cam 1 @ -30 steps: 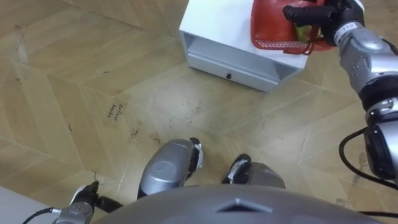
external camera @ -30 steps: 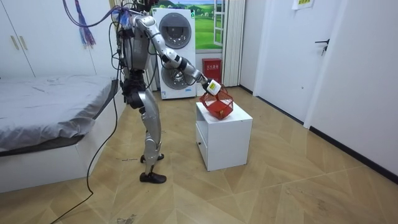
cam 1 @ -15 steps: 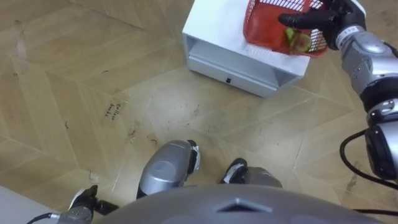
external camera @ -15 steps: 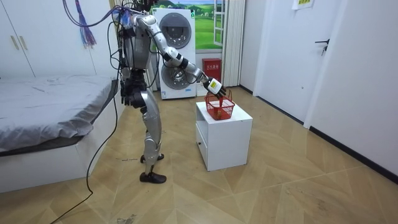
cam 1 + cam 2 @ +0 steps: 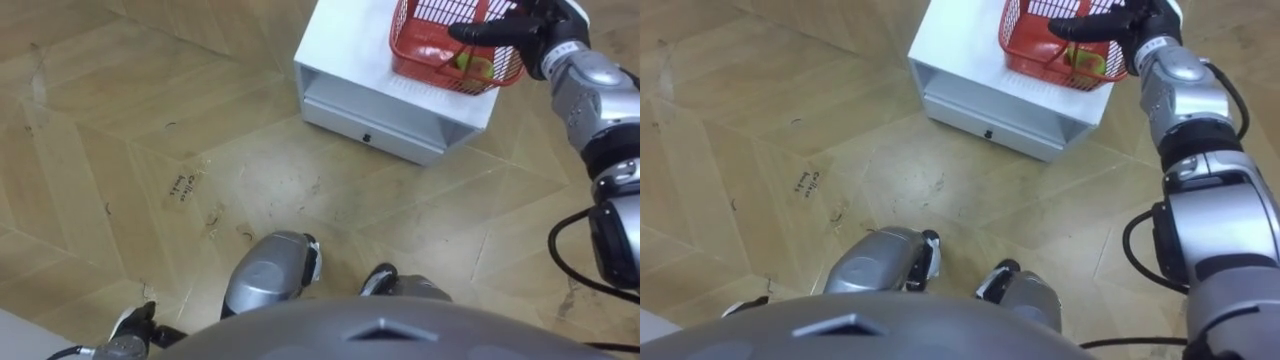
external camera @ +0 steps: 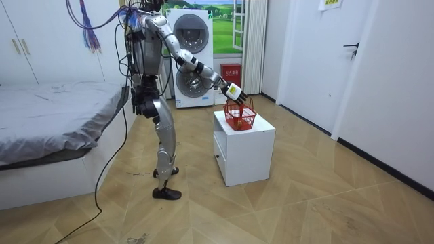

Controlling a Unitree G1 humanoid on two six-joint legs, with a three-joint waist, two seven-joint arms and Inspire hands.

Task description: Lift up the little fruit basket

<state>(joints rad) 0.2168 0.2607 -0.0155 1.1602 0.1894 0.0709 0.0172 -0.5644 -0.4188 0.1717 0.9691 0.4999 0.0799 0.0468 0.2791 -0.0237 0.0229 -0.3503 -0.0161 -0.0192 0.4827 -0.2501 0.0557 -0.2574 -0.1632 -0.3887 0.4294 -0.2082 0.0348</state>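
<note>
A red wire fruit basket point(image 5: 432, 48) stands upright on the top of a white cabinet point(image 5: 345, 55), near its right end, with green and red fruit point(image 5: 470, 66) inside. My right hand point(image 5: 512, 28) reaches in from the right and lies across the basket's top with fingers straight, open, nothing curled round the handle. The same basket point(image 5: 1038, 45) and right hand point(image 5: 1110, 22) show in the right eye view. In the room view I stand a step from the cabinet with my right arm stretched out to the basket point(image 6: 239, 117). My left hand point(image 5: 132, 322) hangs low at my side.
The white cabinet point(image 6: 244, 146) has an open shelf and a low drawer in its front. A bed point(image 6: 54, 115) stands behind me and a washing machine point(image 6: 192, 41) to my left. Wooden floor lies between my feet and the cabinet.
The basket went from tipped on its side to upright on the cabinet top. My right hand's fingers straightened and let go of it. The eye view shifted slightly.
</note>
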